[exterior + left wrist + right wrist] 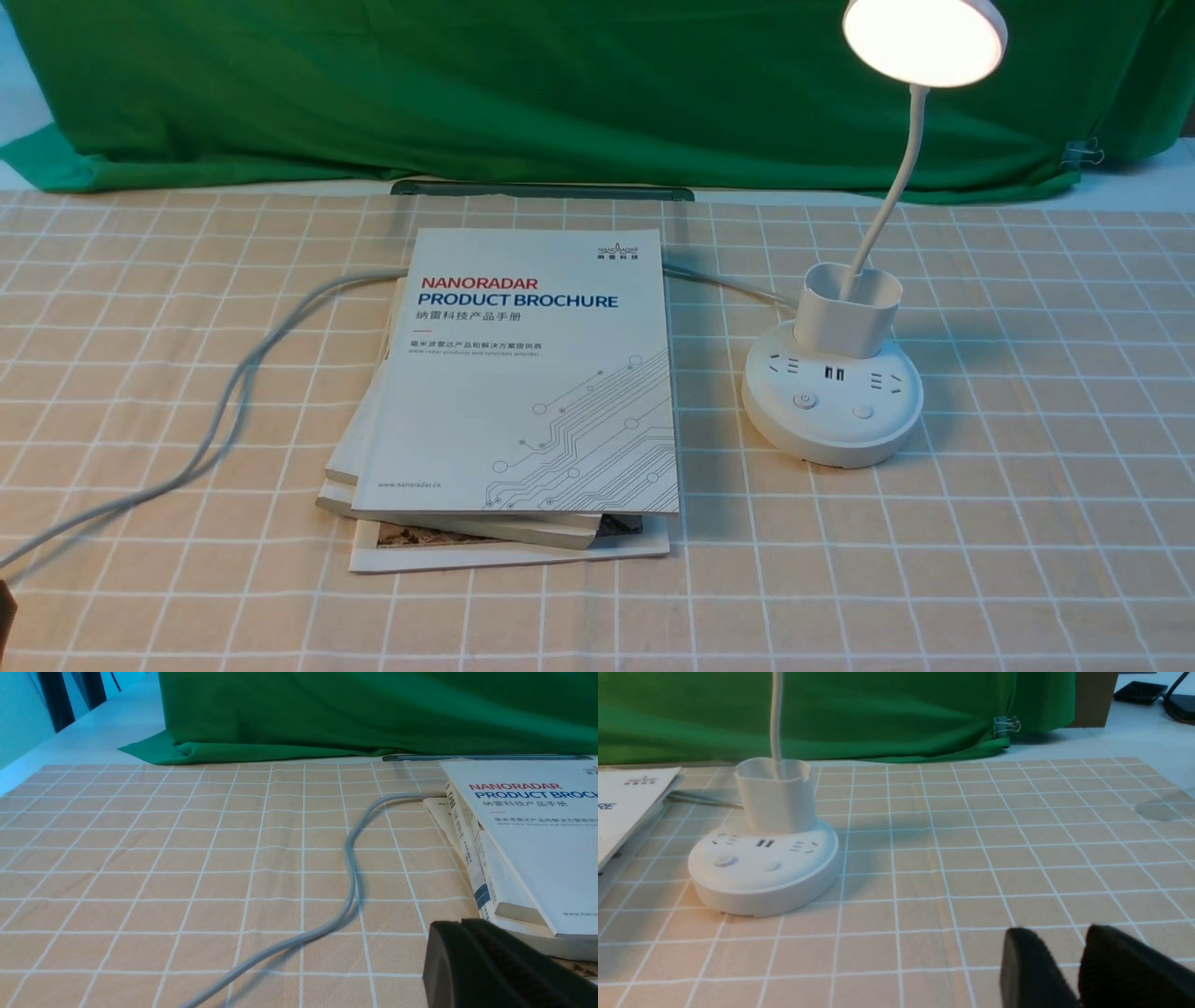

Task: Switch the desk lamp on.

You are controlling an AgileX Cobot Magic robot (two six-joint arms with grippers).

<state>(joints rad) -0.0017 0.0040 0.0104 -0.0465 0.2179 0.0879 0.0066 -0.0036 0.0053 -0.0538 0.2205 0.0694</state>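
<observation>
The desk lamp stands at the right of the checked cloth. Its round disc head (924, 37) glows bright on a thin curved gooseneck (896, 187) that rises out of the cup-shaped holder (850, 308). The round base (831, 420) carries sockets, USB ports and two buttons (805, 401). The base (761, 872) also shows in the right wrist view, well apart from my right gripper (1059, 934), which is open a little and holds nothing. My left gripper (460, 924) is shut and empty, well above the cloth beside the books. Neither arm reaches into the front view's middle.
A stack of books with a white brochure (532, 373) on top lies left of the lamp. A grey cable (233, 392) runs from behind the stack across the cloth to the near left. A green backdrop (560, 93) hangs at the back.
</observation>
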